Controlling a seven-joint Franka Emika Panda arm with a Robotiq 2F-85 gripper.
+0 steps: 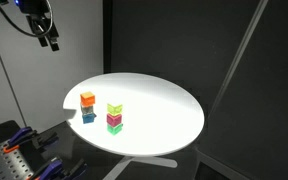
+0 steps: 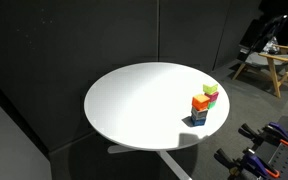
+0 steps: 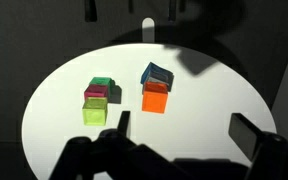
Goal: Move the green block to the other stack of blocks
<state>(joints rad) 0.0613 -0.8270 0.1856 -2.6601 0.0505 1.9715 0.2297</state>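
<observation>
The green block, a pale lime cube, tops a pile with a magenta cube under it and a deeper green block at the bottom. It also shows in the wrist view and in an exterior view. The other stack, an orange cube on a grey cube on a blue cube, stands close beside it; the wrist view shows orange and blue. My gripper hangs high above and off to the side of the table, open and empty.
Both piles stand on a round white table on a white foot, near one edge. Dark curtains surround it. A rack with orange and blue tools stands beside the table, and a wooden armchair stands further off.
</observation>
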